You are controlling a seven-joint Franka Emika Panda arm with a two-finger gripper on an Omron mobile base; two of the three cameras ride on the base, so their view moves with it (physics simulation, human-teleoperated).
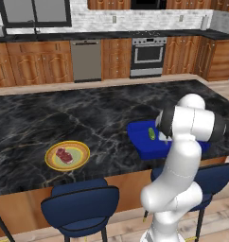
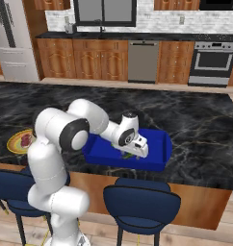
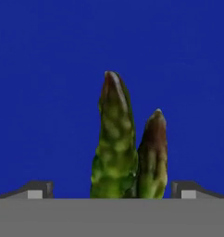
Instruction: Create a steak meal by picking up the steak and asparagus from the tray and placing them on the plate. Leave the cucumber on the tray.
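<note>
Lying between the 2 spread fingertips of the pincer (image 3: 112, 192), the asparagus (image 3: 127, 148) is seen in the hand view as 2 stalks side by side, tips pointing away, on the blue floor of the tray (image 3: 49, 69). The pincer is released, with nothing grasped; whether the fingertips touch the stalks cannot be told. In the left base view, the steak (image 1: 64, 155) is shown resting on the plate (image 1: 83, 159), well apart from the tray (image 1: 145, 149) on the dark marble counter (image 1: 64, 118), and the cucumber (image 1: 152, 134) is seen inside the tray. In the right base view, the pincer (image 2: 133, 154) is lowered into the tray (image 2: 159, 153), a green stalk just visible beneath the hand, and the plate (image 2: 12, 144) is partly hidden behind the arm. The arm is bent at the elbow, the hand pointed downward.
</note>
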